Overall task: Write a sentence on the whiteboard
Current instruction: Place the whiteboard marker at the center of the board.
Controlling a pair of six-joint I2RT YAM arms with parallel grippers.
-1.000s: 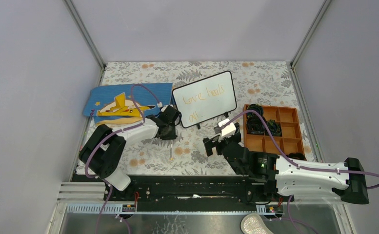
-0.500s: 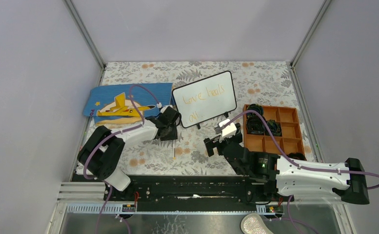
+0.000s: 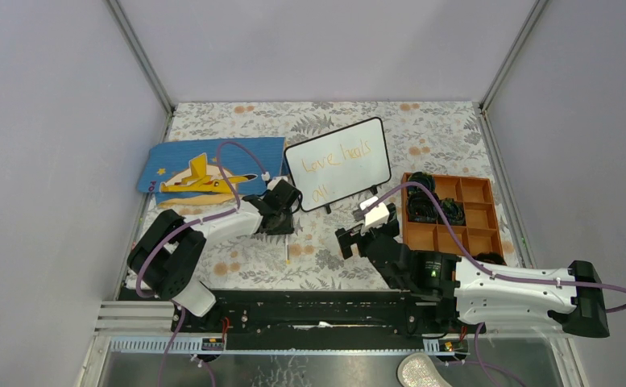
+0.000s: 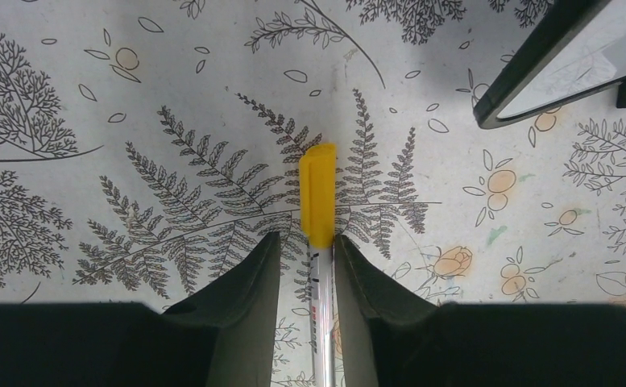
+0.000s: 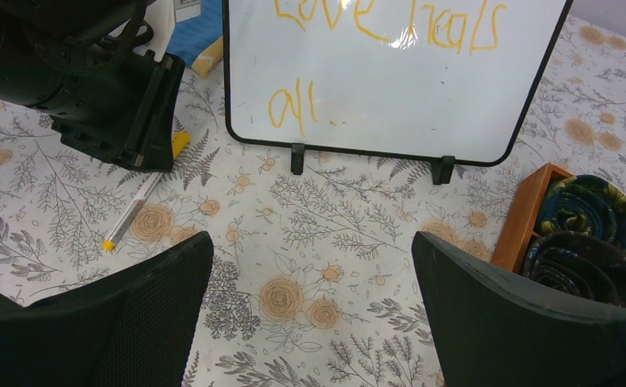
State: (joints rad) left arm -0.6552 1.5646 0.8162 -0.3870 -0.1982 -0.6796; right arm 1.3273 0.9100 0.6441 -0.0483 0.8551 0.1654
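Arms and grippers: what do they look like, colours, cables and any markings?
Both mix black joints with white shells: the left arm has slim white links, the right arm a broad white shell and a small green light. A thin purple cable loops along each. The left gripper and right gripper have matte black, wedge-shaped fingers. No lettering is readable.
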